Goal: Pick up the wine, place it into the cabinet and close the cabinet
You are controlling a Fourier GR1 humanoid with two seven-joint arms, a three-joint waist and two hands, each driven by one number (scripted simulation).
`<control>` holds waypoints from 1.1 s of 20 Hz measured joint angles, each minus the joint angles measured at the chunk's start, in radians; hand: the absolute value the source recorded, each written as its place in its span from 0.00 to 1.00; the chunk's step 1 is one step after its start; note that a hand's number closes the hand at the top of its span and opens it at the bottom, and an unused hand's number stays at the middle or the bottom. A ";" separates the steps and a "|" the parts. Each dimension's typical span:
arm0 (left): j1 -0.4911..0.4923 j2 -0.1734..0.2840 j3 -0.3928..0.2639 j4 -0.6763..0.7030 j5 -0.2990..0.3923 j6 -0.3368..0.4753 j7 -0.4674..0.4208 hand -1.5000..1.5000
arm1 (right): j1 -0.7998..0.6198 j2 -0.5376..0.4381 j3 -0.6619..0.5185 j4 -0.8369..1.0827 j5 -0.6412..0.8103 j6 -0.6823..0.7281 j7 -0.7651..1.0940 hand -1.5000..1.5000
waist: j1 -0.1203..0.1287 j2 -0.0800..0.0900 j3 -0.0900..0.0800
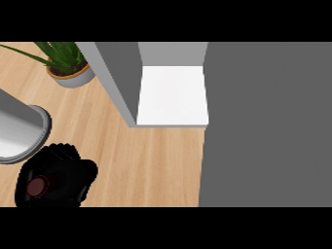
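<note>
At the far left a grey cylinder stands on the wooden tabletop (154, 165), ending in a wide grey rim. Just below and to the right of that rim sits the black left hand (62, 175), low over the near-left part of the tabletop. Its fingers are curled into a closed grasp around the wine (37, 186). Only a small dark red round end of the wine shows, at the hand's left side; the rest is hidden inside the hand, so I cannot tell how it is tilted.

Towards the far left corner of the tabletop stands a potted plant (71, 74), with long green leaves rising from a grey pot with a brown rim. It is well apart from the hand.

Just right of the plant rises the cabinet (118, 80), with its grey side wall running from the far edge towards the middle of the tabletop. The cabinet is open: inside it a white shelf (173, 95) shows, bare and brightly lit, ending in a straight front edge above the wood.

Right of the shelf a large flat grey panel (276, 124) fills the whole right side, covering the tabletop there from far edge to near edge. Whether it is the cabinet's door or its other side I cannot tell.

The right hand does not show.
</note>
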 measured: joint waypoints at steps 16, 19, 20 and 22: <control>-0.029 -0.013 -0.355 -0.407 -0.007 0.272 0.431 1.00 | 0.003 0.014 -0.009 0.008 -0.006 0.016 -0.012 0.00 | -0.006 0.002 0.000; -0.104 -0.013 -0.409 -0.436 -0.011 0.348 0.505 1.00 | 0.005 0.010 -0.024 0.008 -0.010 0.022 -0.009 0.00 | -0.009 0.003 0.000; -0.128 -0.013 -0.442 -0.426 -0.012 0.386 0.511 1.00 | 0.005 0.012 -0.021 0.008 -0.010 0.022 -0.008 0.00 | -0.010 0.003 0.000; -0.182 -0.013 -0.490 -0.409 -0.012 0.456 0.534 1.00 | 0.008 0.008 -0.032 0.009 -0.014 0.032 -0.013 0.00 | -0.012 0.003 0.000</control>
